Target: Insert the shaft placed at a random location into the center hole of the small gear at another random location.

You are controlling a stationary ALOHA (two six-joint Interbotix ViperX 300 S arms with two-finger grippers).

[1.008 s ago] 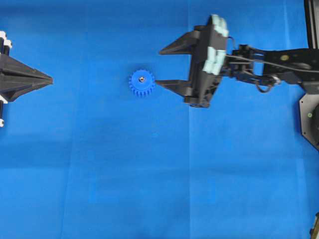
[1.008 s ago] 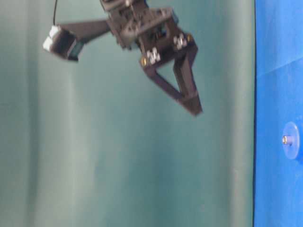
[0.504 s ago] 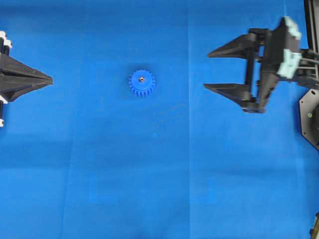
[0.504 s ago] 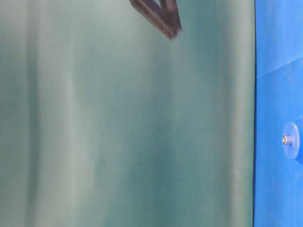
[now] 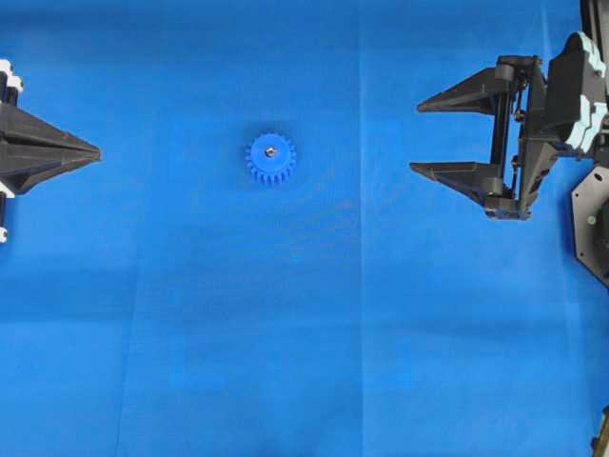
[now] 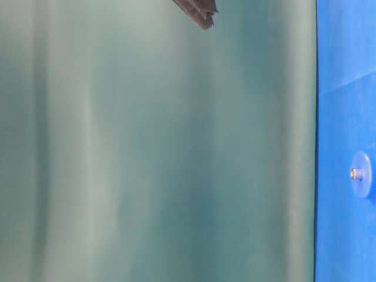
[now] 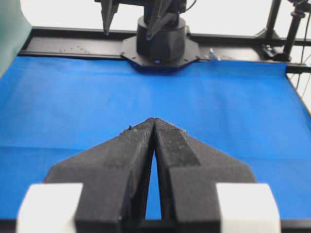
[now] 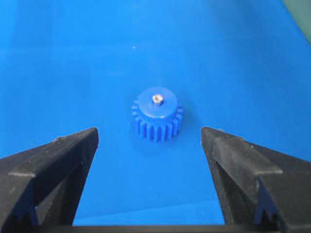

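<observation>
The small gear [image 5: 270, 158] lies flat on the blue mat, left of centre in the overhead view. The shaft [image 5: 270, 150] stands in its center hole, showing as a shiny dot on the hub. The right wrist view has the small gear [image 8: 157, 114] with the shaft [image 8: 157, 99] ahead of the jaws. My right gripper [image 5: 416, 136] is open and empty, well to the right of the gear. My left gripper [image 5: 98, 151] is shut at the left edge with nothing in it; the left wrist view shows its fingertips [image 7: 154, 121] together.
The blue mat [image 5: 304, 333] covers the whole table. The right arm's black base [image 5: 592, 224] sits at the right edge. In the table-level view the small gear [image 6: 362, 174] shows at the right and a gripper fingertip [image 6: 201, 10] at the top.
My right gripper has drawn back to the right, away from the gear, staying open. The gear, the shaft and the left gripper have not moved.
</observation>
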